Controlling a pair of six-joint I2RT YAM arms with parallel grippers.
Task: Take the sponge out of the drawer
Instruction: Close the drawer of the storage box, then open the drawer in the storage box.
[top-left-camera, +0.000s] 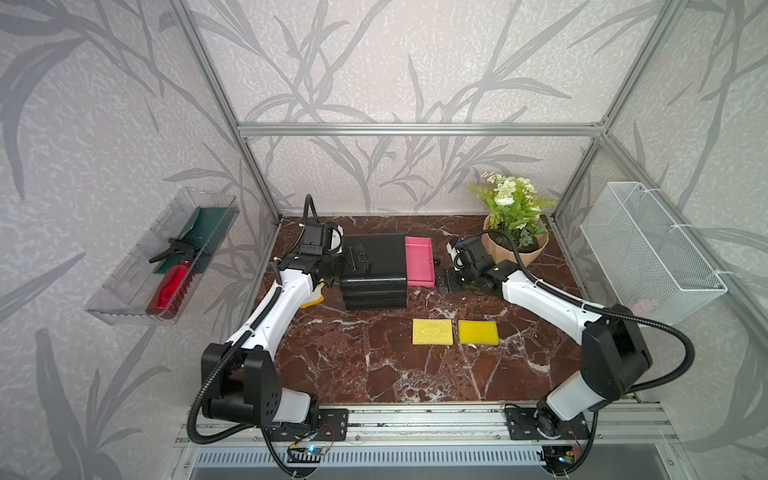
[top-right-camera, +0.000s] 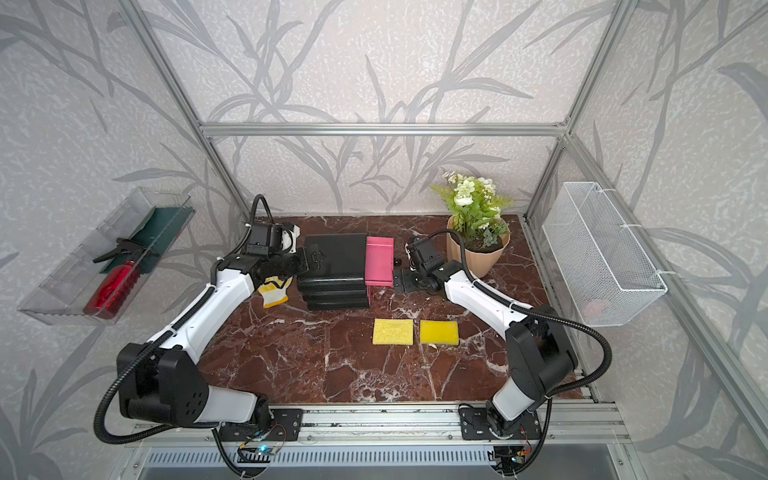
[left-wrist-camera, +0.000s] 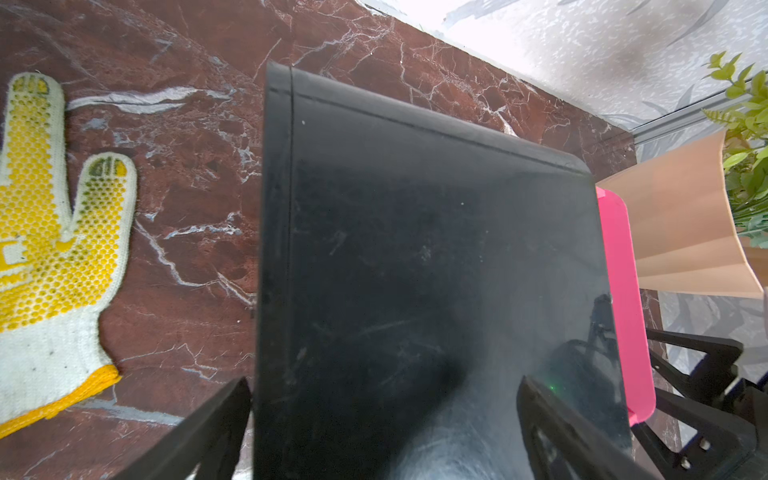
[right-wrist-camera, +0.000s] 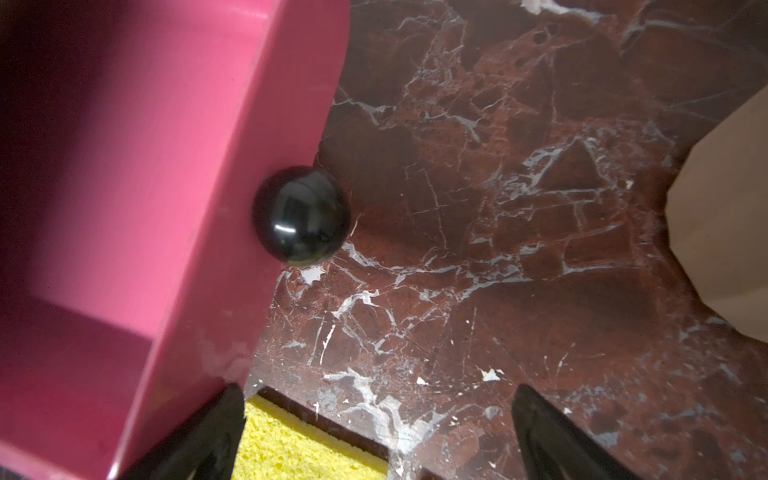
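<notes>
A black drawer cabinet (top-left-camera: 374, 270) stands at the back middle of the table. Its pink drawer (top-left-camera: 419, 262) is pulled out to the right, and the part of its inside that shows (right-wrist-camera: 124, 187) is bare. Two yellow sponges (top-left-camera: 432, 331) (top-left-camera: 478, 332) lie flat on the table in front of the drawer. A corner of one sponge (right-wrist-camera: 291, 449) shows in the right wrist view. My right gripper (top-left-camera: 441, 278) is open just right of the drawer, close to its black knob (right-wrist-camera: 301, 216) and holding nothing. My left gripper (top-left-camera: 357, 259) is open over the cabinet's left end (left-wrist-camera: 415, 249).
A yellow-dotted work glove (top-right-camera: 274, 291) lies left of the cabinet. A potted plant (top-left-camera: 515, 245) stands at the back right, close behind my right wrist. A white wire basket (top-left-camera: 648, 253) hangs on the right wall. A clear tray (top-left-camera: 166, 257) with a red spray bottle hangs on the left wall.
</notes>
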